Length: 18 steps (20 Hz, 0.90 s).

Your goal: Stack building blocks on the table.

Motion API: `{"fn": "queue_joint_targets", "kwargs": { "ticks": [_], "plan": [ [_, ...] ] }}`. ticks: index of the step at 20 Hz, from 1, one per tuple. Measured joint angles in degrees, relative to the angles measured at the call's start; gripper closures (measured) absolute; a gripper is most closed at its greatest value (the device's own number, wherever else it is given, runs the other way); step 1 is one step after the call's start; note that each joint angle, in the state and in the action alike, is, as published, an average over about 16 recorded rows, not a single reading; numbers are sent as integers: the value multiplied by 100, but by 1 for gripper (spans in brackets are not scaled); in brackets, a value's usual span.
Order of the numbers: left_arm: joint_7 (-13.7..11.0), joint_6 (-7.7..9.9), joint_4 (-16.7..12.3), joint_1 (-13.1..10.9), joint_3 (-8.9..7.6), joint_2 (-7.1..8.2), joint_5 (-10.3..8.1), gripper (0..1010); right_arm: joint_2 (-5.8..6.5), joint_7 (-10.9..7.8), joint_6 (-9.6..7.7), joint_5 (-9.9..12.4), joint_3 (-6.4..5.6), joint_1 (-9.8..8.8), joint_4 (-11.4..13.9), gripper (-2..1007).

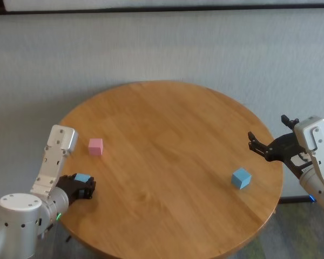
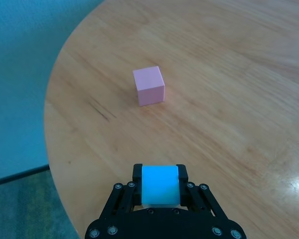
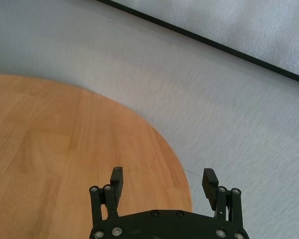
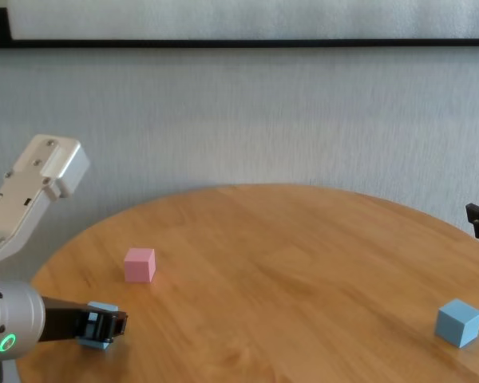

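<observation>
Down at the table's left near edge, 1 light blue cube (image 2: 160, 185) sits clamped between the fingers (image 2: 137, 175) of the left gripper (image 1: 84, 185), its flat sides pressed by both black pads and its top face showing between them; in the chest view this held cube (image 4: 100, 317) is low over the wood, though whether it touches the surface cannot be told. Just beyond it, farther onto the table, the pink cube (image 1: 95, 146) stands alone on the wood, near the held cube but apart from it, squarely ahead of the left gripper in the left wrist view. Well apart from both, across on the right side of the table, the 2nd light blue cube (image 1: 241, 178) rests by itself, turned so that a corner faces the robot. None of the 3 cubes is on another. The round table (image 1: 167, 140) has a warm orange-brown wood-grain top and stands before a pale grey wall (image 1: 162, 48). Over the table's right rim hangs the right gripper (image 3: 164, 180), its fingers (image 3: 116, 176) spread wide with nothing between them, near the 2nd light blue cube but not touching it.
</observation>
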<state>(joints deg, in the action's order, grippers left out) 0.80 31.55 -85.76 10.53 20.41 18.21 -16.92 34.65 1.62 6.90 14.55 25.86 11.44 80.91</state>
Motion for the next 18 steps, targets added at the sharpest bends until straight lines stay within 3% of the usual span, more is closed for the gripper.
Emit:
{"fn": "queue_joint_targets", "kwargs": {
  "ticks": [8,14,18],
  "plan": [
    [-596,-393,-166,114,210,250,184,609,0,0,0,0,0,0,0,0],
    [-1366,-724,-246,398,515,498,368,609,0,0,0,0,0,0,0,0],
    [-1907,-850,-193,684,770,617,500,609,0,0,0,0,0,0,0,0]
  ]
}}
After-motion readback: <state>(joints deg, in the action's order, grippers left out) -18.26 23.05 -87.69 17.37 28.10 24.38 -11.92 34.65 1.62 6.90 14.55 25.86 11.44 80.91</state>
